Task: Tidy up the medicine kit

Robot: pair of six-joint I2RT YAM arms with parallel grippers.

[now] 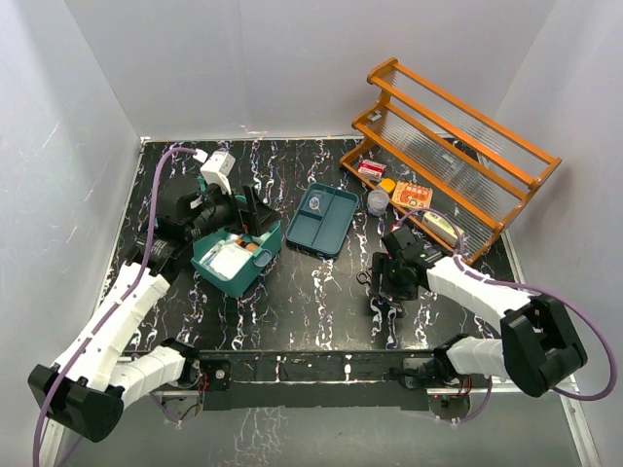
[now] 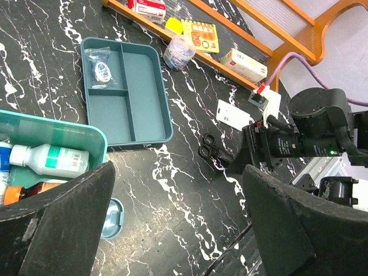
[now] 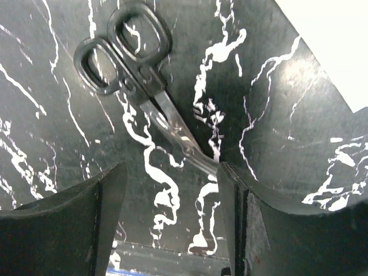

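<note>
Two arms stood over a black, white-veined table [image 1: 292, 316]. At the left, the medicine kit [image 1: 232, 282] sat on the table with its lid open, well left of centre and near the left wall. The left wrist view showed a white bottle with a green label [image 2: 49, 158] lying inside it, with something orange [image 2: 29, 188] just beside the bottle. The left gripper [image 1: 253, 212] hung at the kit's far right edge. Its jaws were spread wide and held nothing.

Just right of the kit, apart from it, lay a flat dark teal divided tray [image 1: 318, 245]. A small clear packet [image 2: 102, 64] lay in one of its smaller compartments, and the other compartments showed bare floor.

Further right, black-handled scissors [image 3: 144, 80] lay flat on the table, their blades closed. The right gripper [image 3: 172, 172] was low over them. Its fingers were parted, one on each side of the blade tips, and the tips reached the inner edge of one finger [image 3: 230, 190]. The jaws had not clamped on the scissors.

At the far right stood an orange tiered rack [image 1: 458, 146]. Along its lowest step sat a red-and-white box [image 1: 371, 169], an orange card pack [image 1: 414, 195] and a white box [image 2: 244, 62], and a round clear container stood on the table just in front of it.
</note>
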